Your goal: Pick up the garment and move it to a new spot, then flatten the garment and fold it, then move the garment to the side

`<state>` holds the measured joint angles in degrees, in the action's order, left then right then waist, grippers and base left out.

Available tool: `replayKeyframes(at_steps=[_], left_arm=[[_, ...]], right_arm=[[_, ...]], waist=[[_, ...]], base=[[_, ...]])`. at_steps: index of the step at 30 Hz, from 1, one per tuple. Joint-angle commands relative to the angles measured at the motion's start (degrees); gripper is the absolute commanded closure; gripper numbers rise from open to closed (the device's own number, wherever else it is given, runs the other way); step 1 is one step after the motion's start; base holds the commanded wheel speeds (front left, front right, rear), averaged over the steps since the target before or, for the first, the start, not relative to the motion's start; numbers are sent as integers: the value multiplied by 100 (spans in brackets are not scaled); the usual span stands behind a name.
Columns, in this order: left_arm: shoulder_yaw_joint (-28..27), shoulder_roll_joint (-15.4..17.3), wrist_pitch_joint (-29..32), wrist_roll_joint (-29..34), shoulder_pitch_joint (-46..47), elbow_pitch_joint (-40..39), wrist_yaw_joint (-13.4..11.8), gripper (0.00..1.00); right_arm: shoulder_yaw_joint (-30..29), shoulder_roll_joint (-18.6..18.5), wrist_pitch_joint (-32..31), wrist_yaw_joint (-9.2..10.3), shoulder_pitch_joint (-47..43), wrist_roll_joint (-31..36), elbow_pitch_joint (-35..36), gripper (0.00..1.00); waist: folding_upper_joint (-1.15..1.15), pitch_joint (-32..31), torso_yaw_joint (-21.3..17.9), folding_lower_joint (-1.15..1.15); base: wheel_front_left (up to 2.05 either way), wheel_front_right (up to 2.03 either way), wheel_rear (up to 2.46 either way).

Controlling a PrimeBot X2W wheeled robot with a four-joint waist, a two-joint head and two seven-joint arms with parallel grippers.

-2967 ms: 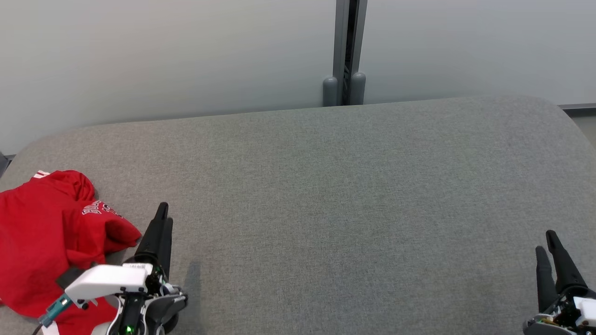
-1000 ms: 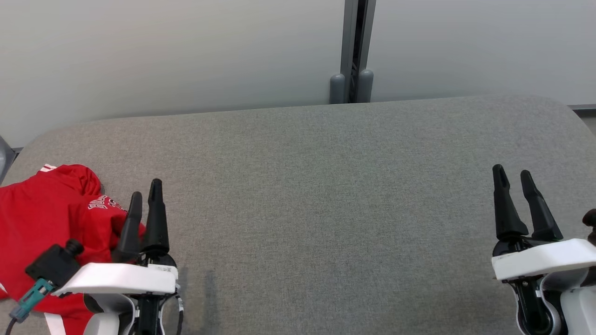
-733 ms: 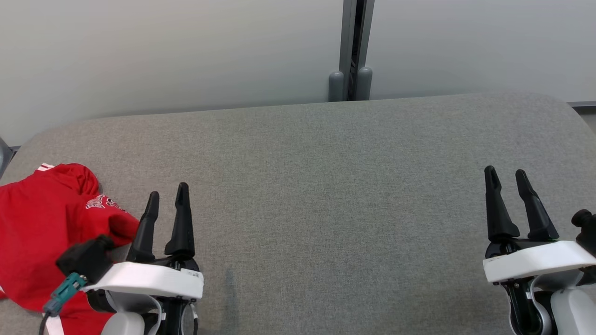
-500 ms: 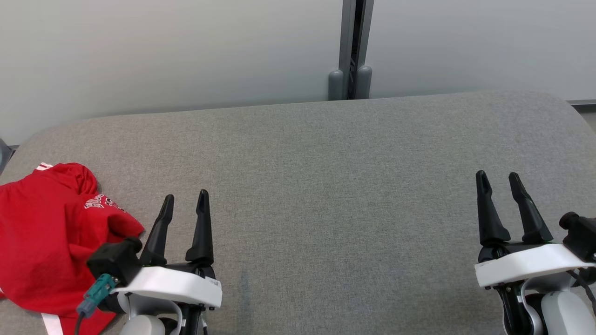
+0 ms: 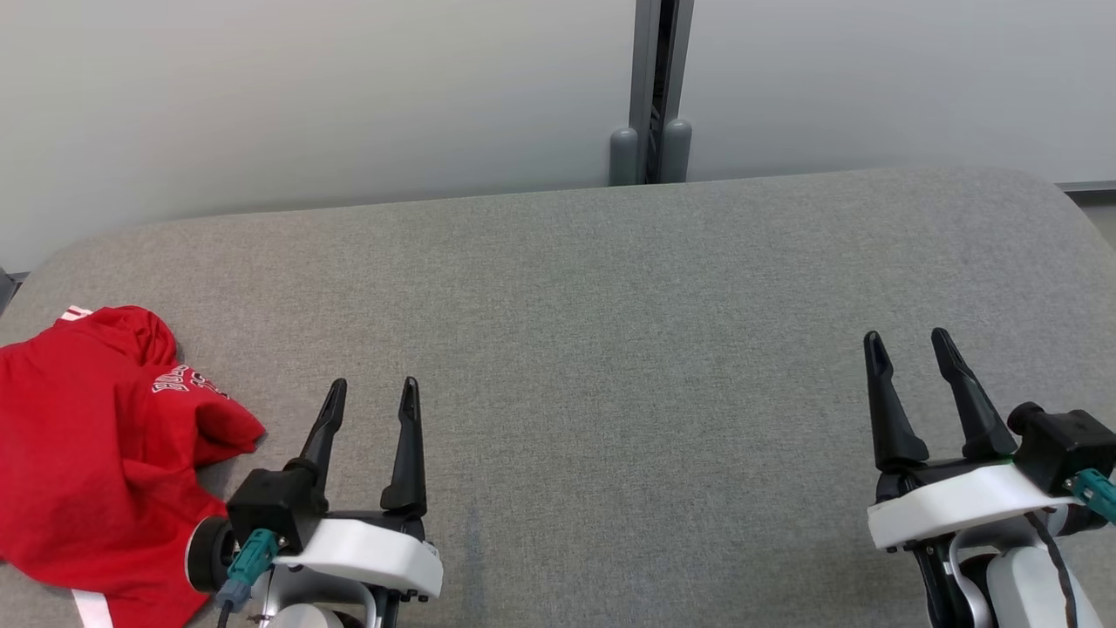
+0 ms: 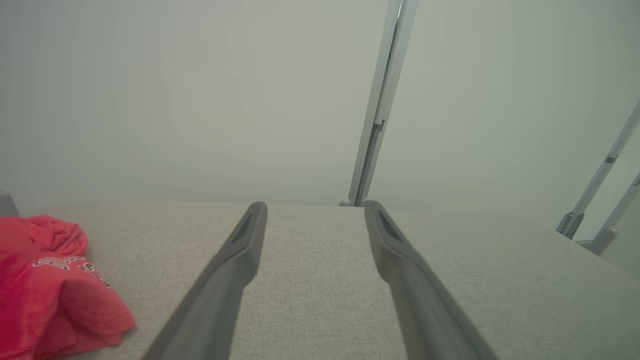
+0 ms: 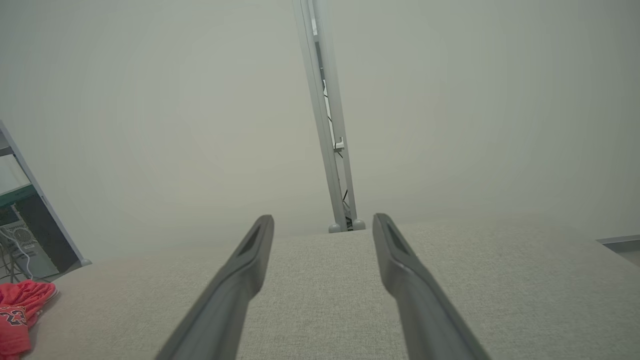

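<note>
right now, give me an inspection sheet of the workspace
surface: grey fabric-covered table
job's things: red garment bunched at the table's left edge, lettering showing
clutter: nothing seen
claws: left claw open, fingers clear of the garment; right claw open, holding nothing
cables: left wrist connector and right wrist connector, both teal
surroundings: pale wall, grey post behind the table

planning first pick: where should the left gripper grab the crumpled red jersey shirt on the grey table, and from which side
Likely the raised fold at the right edge of the crumpled red jersey shirt: bunched up off the grey table, nearest the open left gripper. Approach from there.
</note>
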<state>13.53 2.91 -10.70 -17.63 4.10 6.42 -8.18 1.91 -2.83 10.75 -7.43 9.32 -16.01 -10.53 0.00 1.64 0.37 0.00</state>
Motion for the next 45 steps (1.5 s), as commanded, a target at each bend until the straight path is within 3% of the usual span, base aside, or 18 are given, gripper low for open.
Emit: replayKeyframes(at_steps=[1,11,20,23,45], left_arm=[[14,39,-53,130,28,-37,-48,0],[70,29,-178,427,-20,19,-98,0],[22,10,-275,568,-88,112,5,0],[-12,5,-311,462,-116,171,107,0],[70,8,-460,-10,-147,536,195,0]], right_arm=[[2,-21,70,-9,100,138,-3,0],[121,-17,186,-9,146,597,-78,0],[172,-15,283,-9,160,914,-144,0],[161,-15,319,-6,158,886,-199,0],[310,-22,453,-6,194,382,-645,0]], waist=[[0,5,-1,0],[0,37,4,0],[0,58,15,0],[0,58,16,0],[0,39,-10,0]], base=[[0,0,0],[0,0,0],[0,0,0],[0,0,0],[0,0,0]])
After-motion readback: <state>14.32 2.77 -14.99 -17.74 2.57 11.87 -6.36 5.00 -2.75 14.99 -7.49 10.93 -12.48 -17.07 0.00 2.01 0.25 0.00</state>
